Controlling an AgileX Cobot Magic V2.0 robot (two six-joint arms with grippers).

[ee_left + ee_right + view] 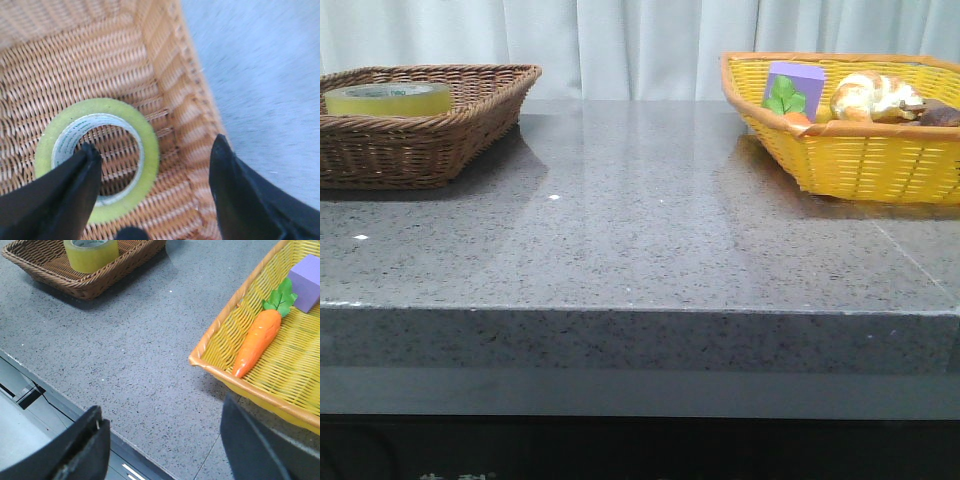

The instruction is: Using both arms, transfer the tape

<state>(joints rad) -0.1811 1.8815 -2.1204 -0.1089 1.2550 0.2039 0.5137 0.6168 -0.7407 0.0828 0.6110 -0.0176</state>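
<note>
The tape (388, 98) is a yellow roll lying flat in the brown wicker basket (470, 125) at the far left of the table. In the left wrist view the tape (145, 150) lies just below my left gripper (155, 155), which is open; one finger hangs over the roll's core and the other over the basket's rim. My right gripper (162, 427) is open and empty over the table's front edge. The tape also shows in the right wrist view (91, 255). Neither arm shows in the front view.
A yellow wicker basket (860, 160) stands at the far right, holding a purple block (798, 80), a toy carrot (260, 340) and bread-like toys (875, 97). The grey stone table (640, 230) lies between the baskets. A white curtain hangs behind.
</note>
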